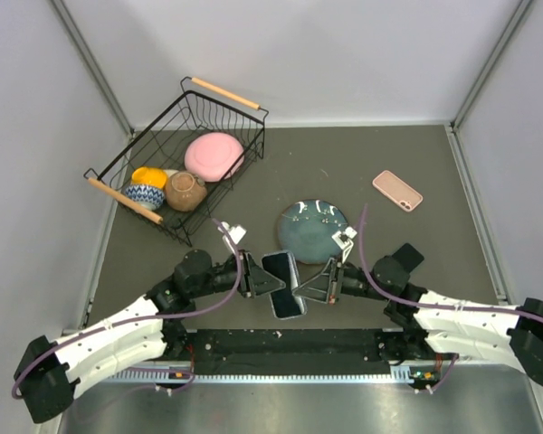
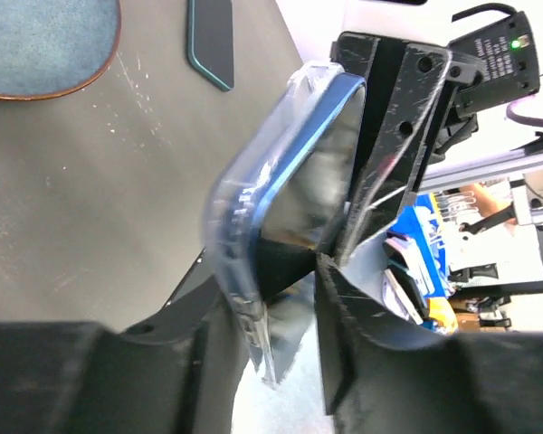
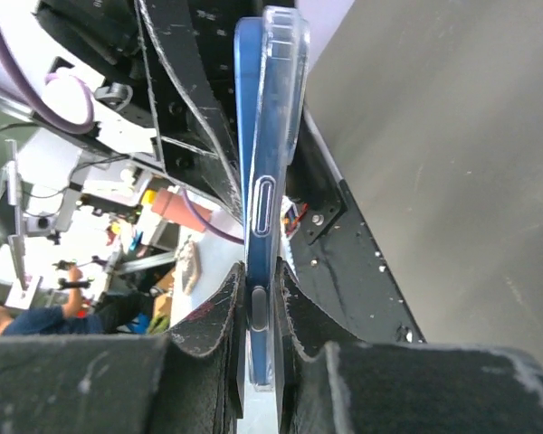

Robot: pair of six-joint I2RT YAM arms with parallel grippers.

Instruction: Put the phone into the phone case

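The blue phone (image 1: 285, 283) is held up off the table (image 1: 416, 145), between the two arms at the near middle. It is nearly flat, only slightly tilted. A clear case (image 3: 285, 108) lies along its back, and in the right wrist view the case's rim wraps the phone's side.

The right tool (image 1: 300, 291) is clamped on the phone's edge, case and all, with its fingers (image 3: 208, 325) pressed on either face. The left tool (image 1: 270, 278) has its jaws partly apart on either side of the phone's lower end. From the blurred left wrist view I cannot tell whether they press on it.

On the table just behind the phone lies a blue-grey plate (image 1: 309, 231). A dark flat slab (image 1: 407, 256) lies near the right arm, and a pink phone-shaped item (image 1: 397, 190) lies farther back. A wire basket (image 1: 125, 200) of crockery stands at the far left.
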